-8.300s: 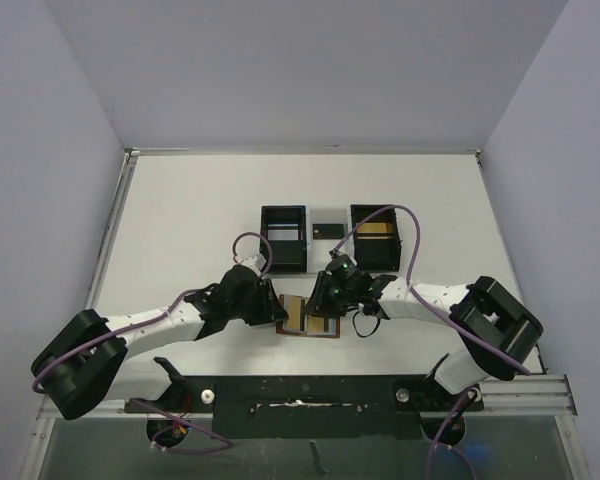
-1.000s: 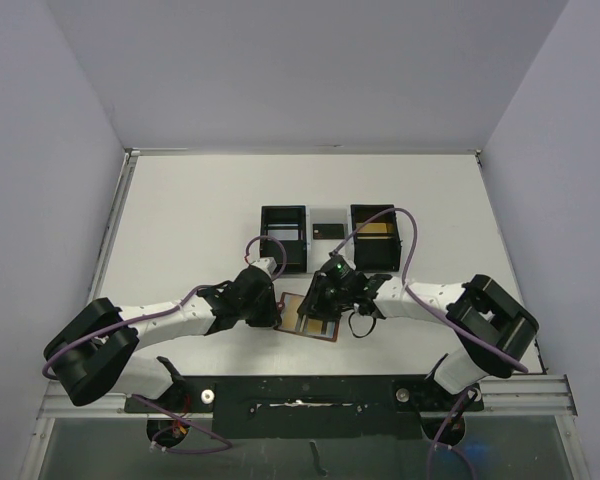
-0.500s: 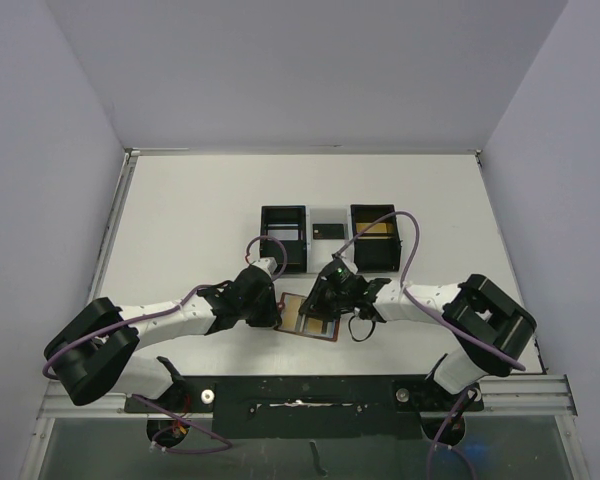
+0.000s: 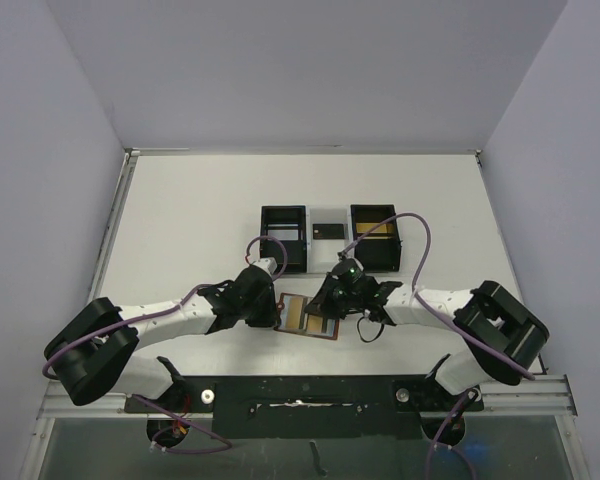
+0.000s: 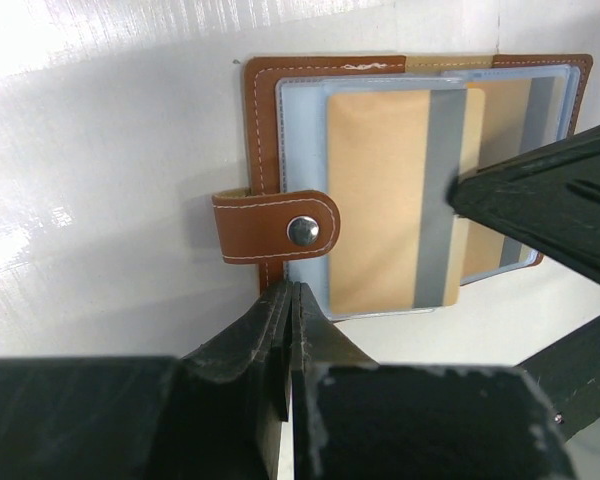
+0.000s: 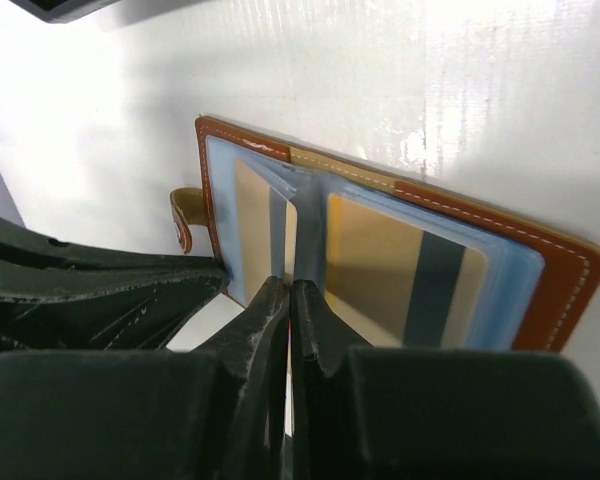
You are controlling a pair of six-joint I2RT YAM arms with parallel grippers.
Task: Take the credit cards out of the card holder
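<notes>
At wallet [image 6: 555, 285], closed right end effector [image 6: 288, 288]

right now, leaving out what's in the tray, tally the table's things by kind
reddish-brown leather bifold card holder: 1
thin gold-tan rectangular credit cards showing in it: 2
black-and-white three-compartment tray: 1
total: 4

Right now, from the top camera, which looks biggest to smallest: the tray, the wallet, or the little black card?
Largest to smallest:
1. tray
2. wallet, even though it is partly covered
3. black card, clearly the smallest
</notes>
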